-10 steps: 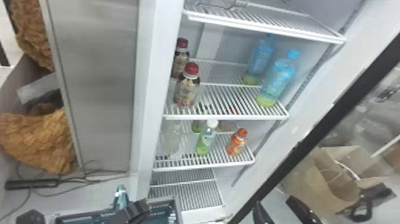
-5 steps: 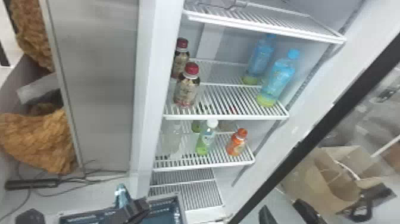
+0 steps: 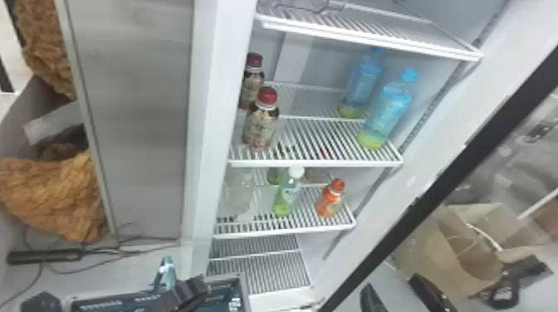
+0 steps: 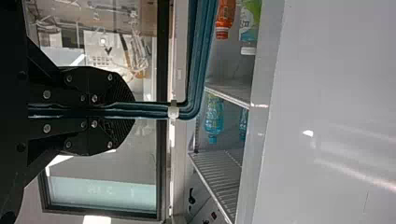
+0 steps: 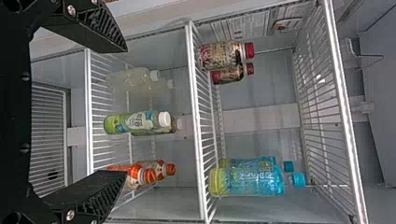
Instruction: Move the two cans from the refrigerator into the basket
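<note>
Right gripper (image 5: 126, 111) was open and empty, fingers spread wide toward the fridge (image 3: 218, 103) shelves, likely so a drink could pass between them; left gripper (image 4: 134, 110) was closed on the teal handle (image 4: 200, 60), presumably the basket's, probably to steady the basket (image 3: 244, 290) near the fridge for a short drop; task said cans, but the drinks I could make out were bottles, so can't tell which two were meant; middle shelf (image 3: 319, 162) held red-capped bottles (image 3: 261, 122) on one side, blue bottles (image 3: 385, 110) on the other, all upright; lower shelf (image 3: 290, 231) had clear bottles (image 3: 240, 195), green bottles (image 3: 286, 194) and orange bottles (image 3: 331, 200); gaps between groups probably left finger room; next likely step was lining up on one bottle; shelf bars or a neighbour could get bumped.
</note>
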Tool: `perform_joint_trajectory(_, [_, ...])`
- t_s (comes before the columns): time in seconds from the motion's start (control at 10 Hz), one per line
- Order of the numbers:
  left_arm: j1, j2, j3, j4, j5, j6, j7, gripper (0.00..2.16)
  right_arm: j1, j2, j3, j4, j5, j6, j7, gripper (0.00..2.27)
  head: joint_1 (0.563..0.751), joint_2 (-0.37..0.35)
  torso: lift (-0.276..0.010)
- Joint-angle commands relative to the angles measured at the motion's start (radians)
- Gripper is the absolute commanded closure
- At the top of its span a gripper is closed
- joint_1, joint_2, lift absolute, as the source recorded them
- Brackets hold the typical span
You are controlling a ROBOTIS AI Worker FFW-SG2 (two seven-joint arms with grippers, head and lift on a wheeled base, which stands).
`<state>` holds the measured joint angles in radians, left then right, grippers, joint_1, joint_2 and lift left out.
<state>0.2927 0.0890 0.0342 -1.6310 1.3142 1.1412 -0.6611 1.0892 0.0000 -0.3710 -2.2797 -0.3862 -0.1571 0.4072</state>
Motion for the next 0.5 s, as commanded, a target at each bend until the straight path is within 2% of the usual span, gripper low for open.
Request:
perform_joint_trajectory(0.0, [-0.001,0.000,0.002,-0.002,0.000,0.000,0.000,1.19,-0.004,0.001,0.000,0.003,0.003,0.002,-0.001,0.11,0.695,-0.350,-0.031])
perform_joint_trajectory(0.4, [0.007,-0.002,0.002,-0.002,0.000,0.000,0.000,1.19,-0.009,0.001,0.000,0.006,-0.001,0.025,-0.001,0.11,0.695,-0.350,-0.031])
